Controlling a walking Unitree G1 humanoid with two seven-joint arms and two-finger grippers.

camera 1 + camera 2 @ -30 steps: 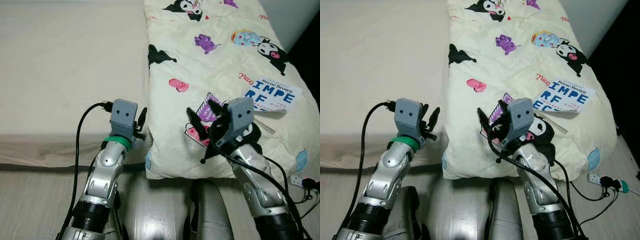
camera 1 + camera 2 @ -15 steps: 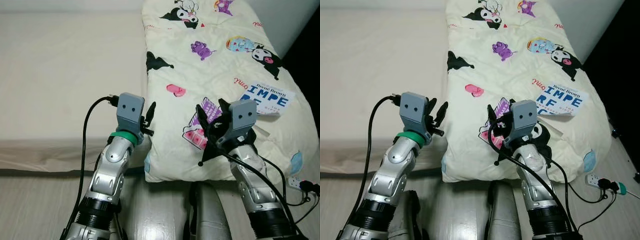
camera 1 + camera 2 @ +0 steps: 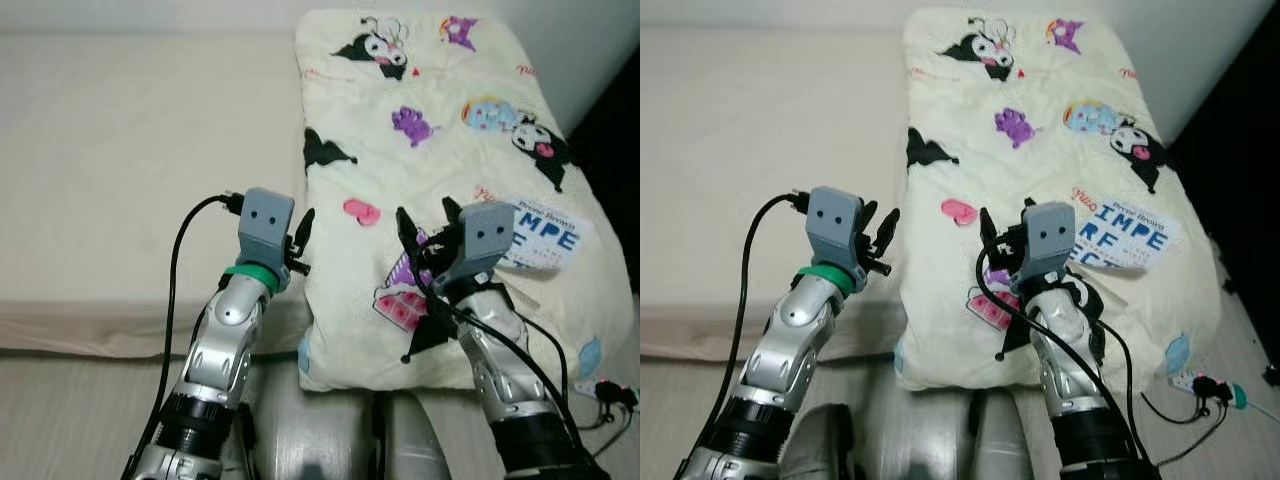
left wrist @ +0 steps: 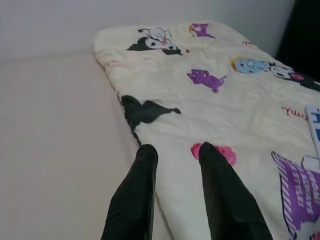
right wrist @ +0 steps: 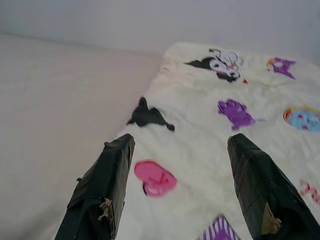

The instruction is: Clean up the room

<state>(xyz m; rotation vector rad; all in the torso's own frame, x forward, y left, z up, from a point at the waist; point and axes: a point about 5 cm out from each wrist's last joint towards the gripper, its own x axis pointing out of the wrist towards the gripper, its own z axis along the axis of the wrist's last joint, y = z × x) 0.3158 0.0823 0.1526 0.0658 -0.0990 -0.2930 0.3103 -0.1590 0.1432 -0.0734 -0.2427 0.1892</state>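
Right hand [image 5: 177,150] wide open above blanket [image 3: 440,150], empty

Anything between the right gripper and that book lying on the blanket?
Nothing visible blocks it. The right gripper hovers open over the printed blanket; the book lies flat off to its right, with bare blanket between.

Home bedroom, beige mattress [image 3: 130,170], cartoon-print quilt [image 3: 440,150], pale wall behind
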